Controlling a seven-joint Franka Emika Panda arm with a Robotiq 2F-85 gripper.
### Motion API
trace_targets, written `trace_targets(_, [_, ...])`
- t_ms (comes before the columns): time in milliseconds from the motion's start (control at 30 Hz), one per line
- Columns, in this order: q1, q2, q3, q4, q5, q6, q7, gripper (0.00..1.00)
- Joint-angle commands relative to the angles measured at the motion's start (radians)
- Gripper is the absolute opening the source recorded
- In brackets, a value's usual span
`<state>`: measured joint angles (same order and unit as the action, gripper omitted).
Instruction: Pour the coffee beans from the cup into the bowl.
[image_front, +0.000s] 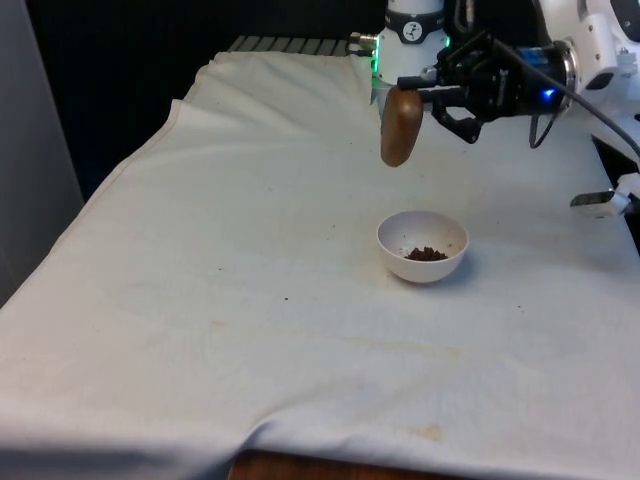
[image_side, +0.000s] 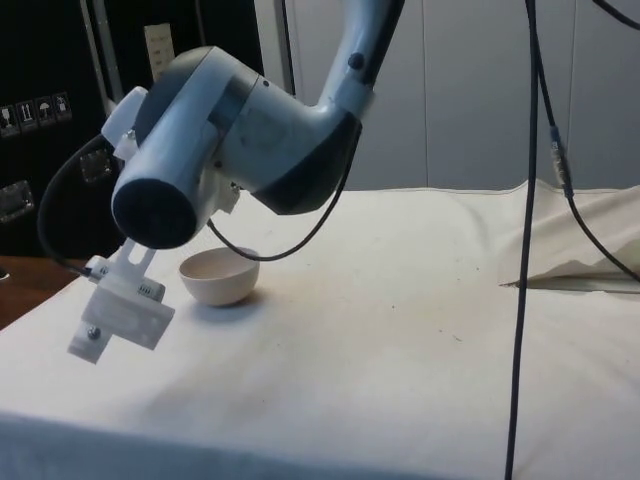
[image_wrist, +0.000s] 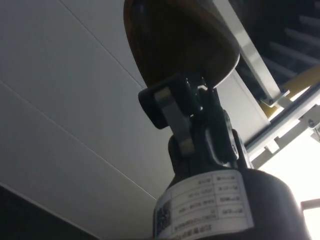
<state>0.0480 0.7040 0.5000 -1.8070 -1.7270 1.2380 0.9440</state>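
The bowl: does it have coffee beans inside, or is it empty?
Not empty. The front view shows a small heap of dark beans at the bottom of the white bowl.

The white arm reaches in from the front view's right, its wrist turned so the black gripper lies roughly level and points toward the front view's left, well above the table. Its fingers are clamped on the brown cup, which hangs tipped over. In the side view the wrist housing bulks large, angled downward
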Motion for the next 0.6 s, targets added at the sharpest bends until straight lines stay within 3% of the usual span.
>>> trace_targets(0, [-0.009,-0.006,0.005,-0.003,0.010,0.010,0.000,0.01])
trace_targets(33, [-0.010,-0.008,0.006,-0.002,0.015,0.010,0.000,0.01])
trace_targets(67, [-0.001,-0.002,0.000,0.000,0.004,0.000,0.001,0.01])
trace_targets(133, [-0.014,-0.011,0.005,-0.002,0.030,0.010,0.002,0.01])
trace_targets(267, [-0.021,-0.014,0.004,-0.003,0.054,0.009,0.006,0.01])
trace_targets(300, [-0.013,-0.010,0.000,0.000,0.044,0.000,0.007,0.01])
trace_targets(333, [-0.022,-0.014,0.004,-0.003,0.058,0.009,0.006,0.01])
trace_targets(500, [-0.032,-0.017,0.002,-0.004,0.082,0.008,0.006,0.01])
trace_targets(533, [-0.024,-0.011,-0.003,0.000,0.074,0.000,0.008,0.01])
trace_targets(567, [-0.033,-0.017,0.001,-0.004,0.086,0.008,0.006,0.01])
